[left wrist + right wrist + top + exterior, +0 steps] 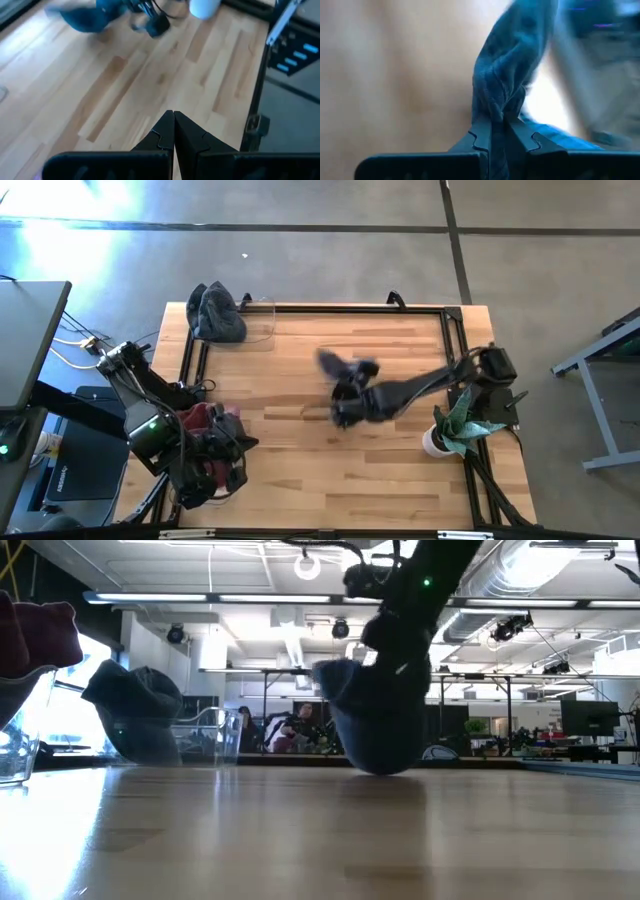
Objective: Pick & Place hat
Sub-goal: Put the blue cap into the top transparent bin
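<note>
A dark blue hat [345,366] hangs at the table's middle, with my right gripper [497,131] shut on it; in the low view the blue hat [375,730] bulges below the gripper. A grey hat [215,315] lies in a clear container [262,320] at the far left corner. A maroon hat [203,423] sits at the near left, beside my left arm. My left gripper [174,122] is shut with nothing between its fingers and points across the table toward the blue hat [85,17]. My right gripper pinches a bunched fold of the blue hat's fabric [500,107] between its two fingers. The fingers slant down from the table's right side. The hat hangs below them, slack; whether its lower end [380,770] touches the tabletop I cannot tell.
A potted plant in a white pot [440,438] stands at the table's right edge near my right arm's base. A black frame [350,308] runs round the tabletop. Bare wood [330,470] lies between the two arms.
</note>
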